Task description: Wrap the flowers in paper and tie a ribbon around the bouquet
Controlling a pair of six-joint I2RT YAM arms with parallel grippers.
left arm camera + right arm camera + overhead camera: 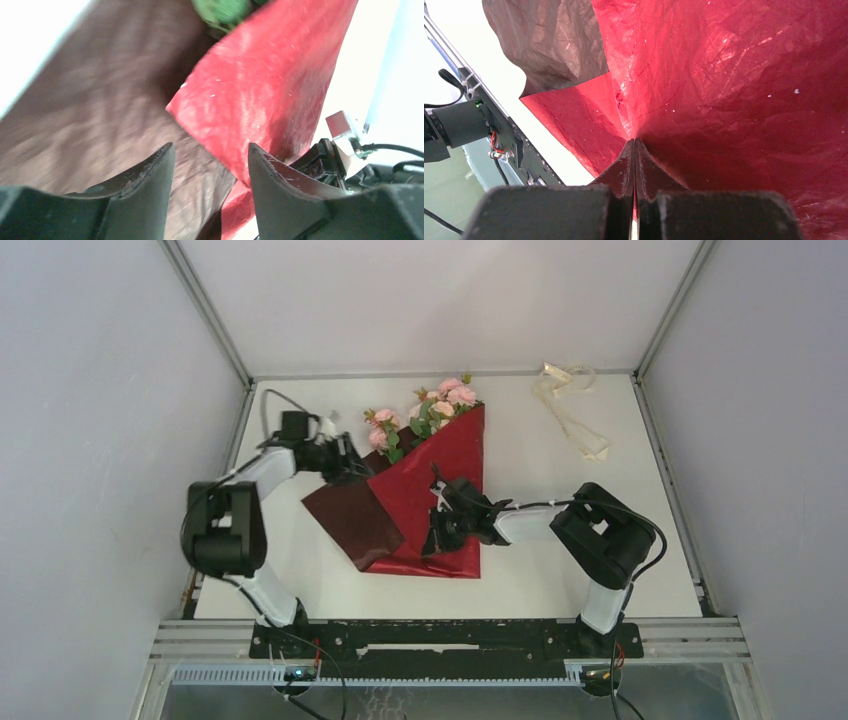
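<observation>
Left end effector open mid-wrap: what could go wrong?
1. The left end effector is open and the left flap of the paper lies flat; the wrap could spring apart.
2. The right end effector seems to pinch one crease; pulling may tear it or drag the flowers.
3. The ribbon lies at the far right; fetching it means letting go.

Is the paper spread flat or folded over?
Partly folded: the paper overlaps the flowers from the right; its left flap is open.

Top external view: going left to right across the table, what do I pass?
Black left gripper → dark red crinkled wrapping paper → thin cream-white fabric ribbon. Omitted: pale pink flowers and right gripper, both overlapping the paper.
</observation>
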